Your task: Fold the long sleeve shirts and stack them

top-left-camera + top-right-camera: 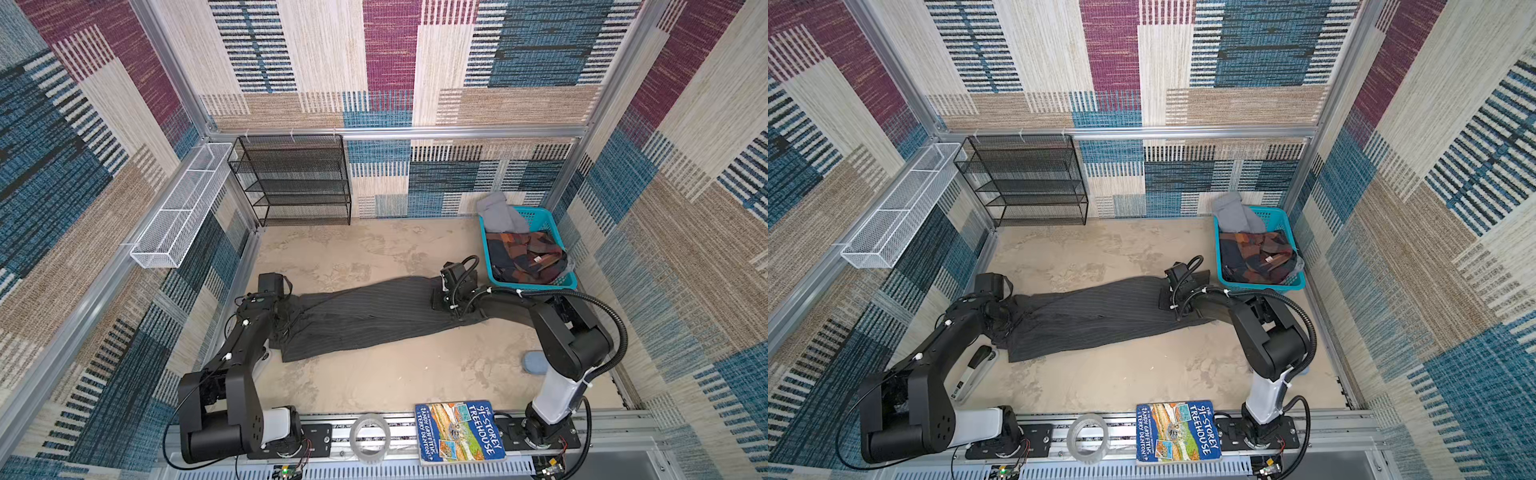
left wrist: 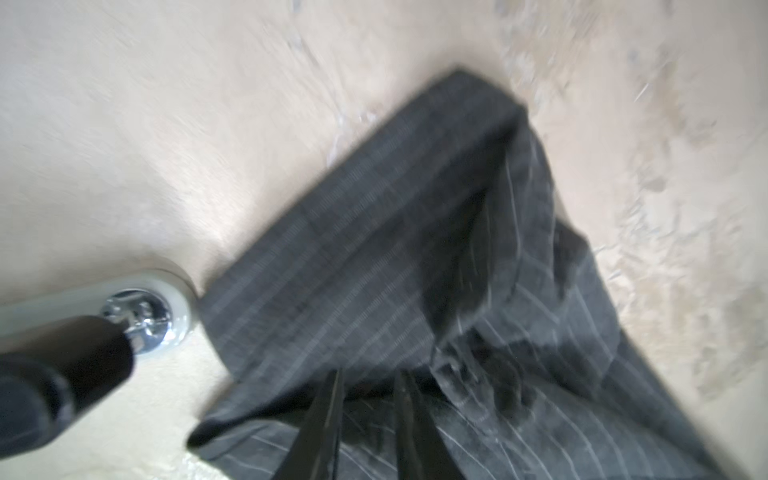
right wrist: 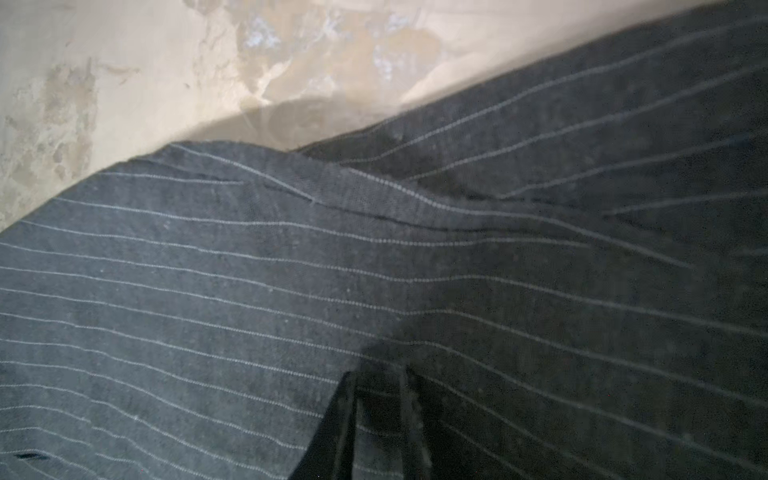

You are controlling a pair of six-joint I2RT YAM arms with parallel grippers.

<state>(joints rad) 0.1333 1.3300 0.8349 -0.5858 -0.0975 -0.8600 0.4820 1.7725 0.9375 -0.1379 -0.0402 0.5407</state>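
Note:
The long sleeve shirt (image 1: 365, 316) (image 1: 1096, 316), charcoal with thin pale pinstripes, lies as a long narrow band across the sandy table (image 1: 374, 374), drawn out between my two arms. At its left end my left gripper (image 1: 286, 309) (image 2: 370, 384) is part open above a bunched fold of it, and this view is blurred. My right gripper (image 1: 441, 300) (image 3: 379, 380) is part open over the cloth at the shirt's right end, and creases run toward its fingertips. The collar and buttons are hidden.
A teal basket (image 1: 540, 286) at the back right holds a plaid garment (image 1: 525, 255) and a grey one (image 1: 496, 214). A black mesh shelf (image 1: 291, 178) stands at the back and a white wire tray (image 1: 183, 208) hangs on the left wall. A book (image 1: 459, 432) and a tape roll (image 1: 370, 436) lie on the front rail. A white and black tool (image 1: 973, 372) lies by the shirt's left end.

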